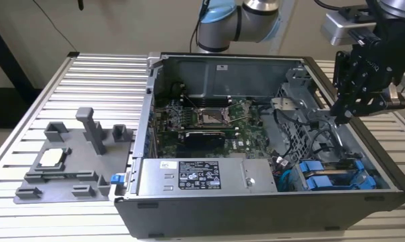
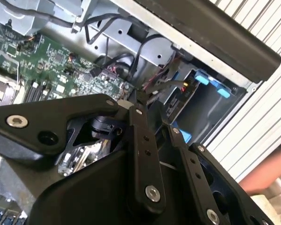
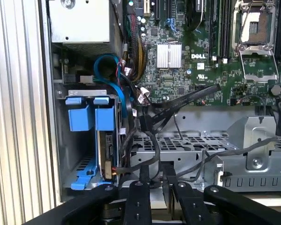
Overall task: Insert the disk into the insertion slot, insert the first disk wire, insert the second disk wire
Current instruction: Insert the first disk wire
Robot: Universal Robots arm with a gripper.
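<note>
In the exterior view, your gripper (image 1: 341, 118) hangs over the case (image 1: 256, 212) edge on the exterior view's right. The disk (image 1: 330, 176) lies lower and nearer the camera, its blue carrier seated in the insertion slot (image 1: 291, 177).

In the first wrist view, the disk (image 3: 106, 152) stands edge-on in the insertion slot (image 3: 61, 154), long axis along the adjoining case wall. It is just beside the gripper (image 3: 155, 171), across a tangle of black wires (image 3: 145, 124).

In the second wrist view, a plug-ended wire (image 2: 178, 85), possibly a disk wire, runs from the gripper (image 2: 136, 96) toward the blue carrier (image 2: 202, 78). The gripper is partly open, but you cannot tell whether it holds anything.
</note>
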